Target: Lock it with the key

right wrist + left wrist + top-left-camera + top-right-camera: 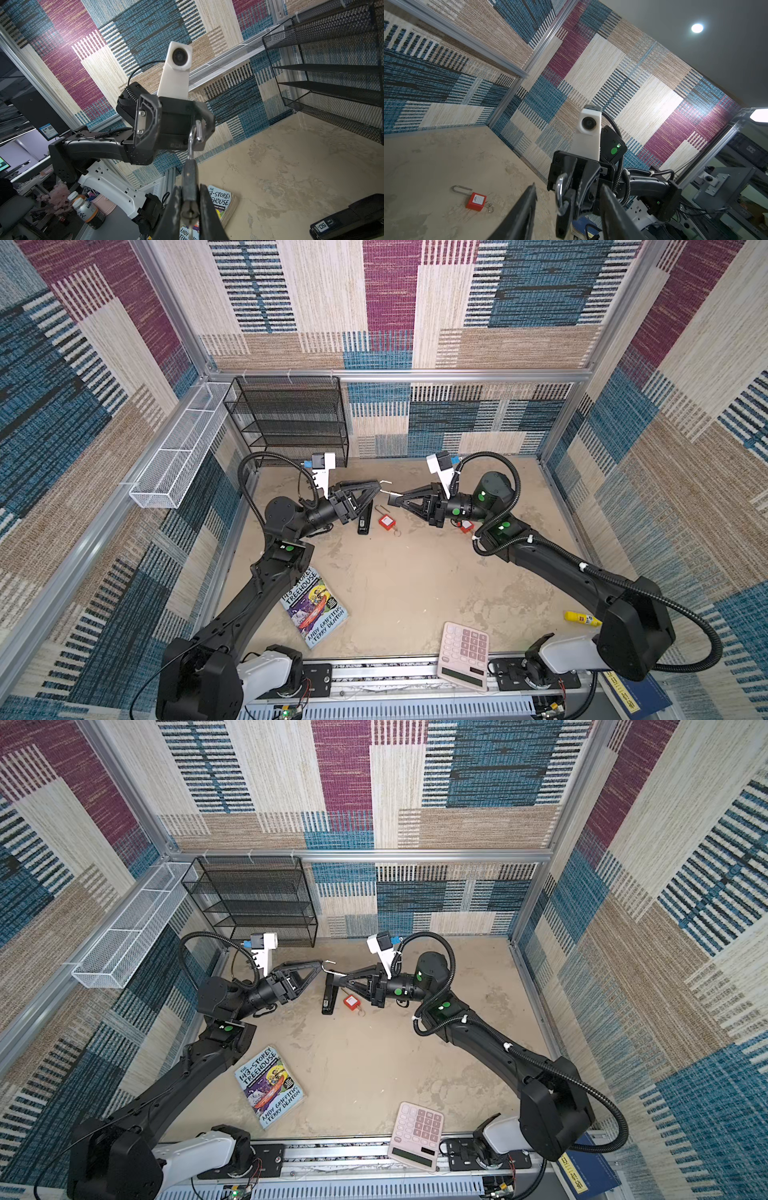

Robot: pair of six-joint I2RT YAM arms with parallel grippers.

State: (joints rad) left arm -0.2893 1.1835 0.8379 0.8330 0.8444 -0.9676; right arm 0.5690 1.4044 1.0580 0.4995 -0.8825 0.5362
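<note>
Mid-frame in both top views, the right gripper [392, 499] clamps its jaws on the black padlock [189, 176]. It offers the shackle [560, 191] to the left gripper [568, 187], whose jaws stand apart around it, probably to steady it. A key ring is discernible by the red padlock.

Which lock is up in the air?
The dark padlock pinched in the right gripper. The red padlock lies on the table, and a second red one sits half hidden under the right arm.

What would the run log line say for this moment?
right gripper: shut on black padlock | left gripper: open, at its shackle | red padlock: lying on table, untouched
</note>
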